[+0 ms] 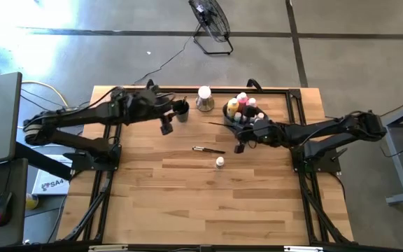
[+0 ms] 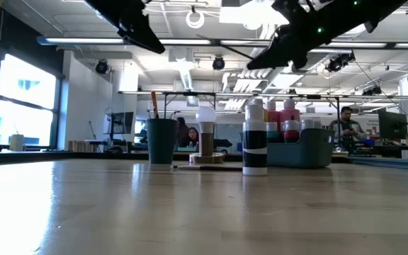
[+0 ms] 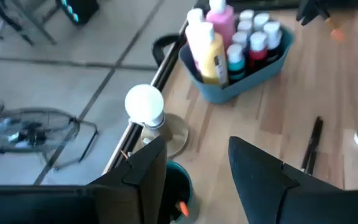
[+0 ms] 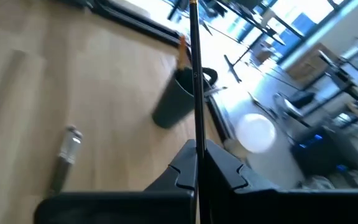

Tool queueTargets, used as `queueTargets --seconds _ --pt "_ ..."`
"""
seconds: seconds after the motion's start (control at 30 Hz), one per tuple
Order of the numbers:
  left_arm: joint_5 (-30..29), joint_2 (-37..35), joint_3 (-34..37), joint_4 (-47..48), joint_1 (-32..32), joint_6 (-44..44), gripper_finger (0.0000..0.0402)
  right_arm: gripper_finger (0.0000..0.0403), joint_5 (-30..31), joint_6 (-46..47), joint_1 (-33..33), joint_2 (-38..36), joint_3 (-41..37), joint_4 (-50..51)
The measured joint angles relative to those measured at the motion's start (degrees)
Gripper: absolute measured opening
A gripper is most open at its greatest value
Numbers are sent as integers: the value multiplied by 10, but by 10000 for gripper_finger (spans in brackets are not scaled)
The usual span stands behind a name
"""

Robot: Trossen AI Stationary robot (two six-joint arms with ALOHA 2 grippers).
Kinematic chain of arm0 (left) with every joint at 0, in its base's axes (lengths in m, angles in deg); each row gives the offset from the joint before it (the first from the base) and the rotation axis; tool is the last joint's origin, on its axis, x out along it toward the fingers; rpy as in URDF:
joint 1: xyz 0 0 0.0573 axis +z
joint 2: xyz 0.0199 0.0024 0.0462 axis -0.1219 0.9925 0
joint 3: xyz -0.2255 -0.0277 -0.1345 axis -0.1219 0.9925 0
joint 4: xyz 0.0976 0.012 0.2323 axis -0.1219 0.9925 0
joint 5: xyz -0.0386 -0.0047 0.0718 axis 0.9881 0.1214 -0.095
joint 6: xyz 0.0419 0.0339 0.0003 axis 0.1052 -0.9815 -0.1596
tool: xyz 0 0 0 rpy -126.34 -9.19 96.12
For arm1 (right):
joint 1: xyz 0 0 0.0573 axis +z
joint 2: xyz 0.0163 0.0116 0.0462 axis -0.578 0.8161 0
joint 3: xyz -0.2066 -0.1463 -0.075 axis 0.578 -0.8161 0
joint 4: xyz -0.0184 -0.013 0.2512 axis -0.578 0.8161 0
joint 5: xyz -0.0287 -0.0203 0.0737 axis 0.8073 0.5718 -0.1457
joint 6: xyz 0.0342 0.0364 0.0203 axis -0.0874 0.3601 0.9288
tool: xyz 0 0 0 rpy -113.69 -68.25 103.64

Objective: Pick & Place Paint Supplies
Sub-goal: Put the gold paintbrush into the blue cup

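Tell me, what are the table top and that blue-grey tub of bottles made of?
The table top looks like pale wood: planked boards with visible grain and a slight sheen. The tub looks like moulded plastic, with smooth matte walls and rounded corners, though the pictures cannot settle that for certain.

Both arms are basically all matte black, chunky boxy links with rounded joint housings, kind of like stacked motor blocks. The left arm has a thick tube-like upper link and a dark block hanging off near its wrist. The right arm looks the same build, with a couple of tiny green lights glowing on its underside in the low view. Each one sits on a black bracket base bolted to the black frame. The left gripper has wide, flat, wedge-shaped black fingers with angled tips; the right gripper has the same dark faceted plastic look, smooth with no markings I can make out.
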Motion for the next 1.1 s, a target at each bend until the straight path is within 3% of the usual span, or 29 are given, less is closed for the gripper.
queueTargets --seconds 0.17,0.33,0.53,0.67,0.9,1.1 --pt "40 -99 134 -124 0 -4 168 4 -44 21 5 -16 0 -16" --pt "83 -185 241 -241 0 -10 168 4 -144 54 4 -6 0 -82" --pt "192 -235 333 -391 0 -10 168 4 -207 68 -3 50 0 -201" --pt "222 -235 369 -437 0 -10 168 4 -221 67 -3 118 0 -310" --pt "223 -213 378 -442 0 15 168 4 -245 78 -4 258 0 -536" --pt "222 -202 378 -472 0 45 168 4 -248 126 -11 341 0 -669"
